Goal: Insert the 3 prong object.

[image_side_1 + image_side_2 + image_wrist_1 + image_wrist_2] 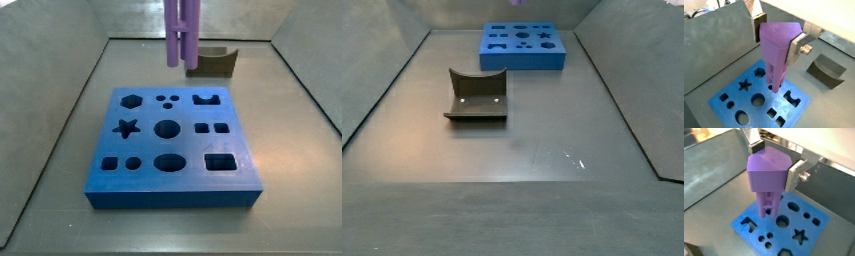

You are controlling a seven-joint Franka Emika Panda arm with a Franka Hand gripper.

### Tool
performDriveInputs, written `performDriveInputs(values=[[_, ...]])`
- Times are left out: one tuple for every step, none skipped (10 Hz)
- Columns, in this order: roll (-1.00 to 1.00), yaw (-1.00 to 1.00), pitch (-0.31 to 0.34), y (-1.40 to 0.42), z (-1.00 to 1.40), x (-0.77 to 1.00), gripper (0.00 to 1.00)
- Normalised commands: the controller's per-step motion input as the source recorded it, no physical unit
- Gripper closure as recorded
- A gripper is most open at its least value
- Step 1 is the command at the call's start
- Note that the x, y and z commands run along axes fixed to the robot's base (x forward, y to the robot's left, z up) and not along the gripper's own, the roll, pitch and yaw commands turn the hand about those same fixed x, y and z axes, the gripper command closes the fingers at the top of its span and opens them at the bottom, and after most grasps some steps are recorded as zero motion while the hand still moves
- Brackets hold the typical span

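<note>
My gripper (777, 37) is shut on the wide head of the light-purple 3 prong object (776, 55), also seen in a wrist view (767, 175). A silver finger (795, 47) shows beside the head. The prongs hang straight down, their tips above the blue block (751, 102). The blue block (784, 228) lies flat on the grey floor and has several shaped holes. In a side view the prongs (183, 35) hang above the far edge of the blue block (174, 150), apart from it; the gripper is out of that frame. The blue block (524, 47) also shows far away in a side view.
An olive-brown notched block (211, 62) stands just behind the blue block; it shows in a wrist view (825, 70) and in a side view (477, 95). Sloping grey walls (74, 100) enclose the floor on all sides.
</note>
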Motion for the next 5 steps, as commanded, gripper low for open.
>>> performDriveInputs(values=[[0.0,-0.86,-0.007,0.09,-0.34,-0.31,1.0],[0.0,-0.78,-0.037,0.16,-0.28,-0.35,1.0],[0.0,-0.7,-0.071,0.24,-0.22,-0.35,1.0],[0.0,-0.65,-0.079,0.28,-0.21,-0.35,1.0],[0.0,-0.61,-0.096,0.31,-0.18,-0.28,1.0]])
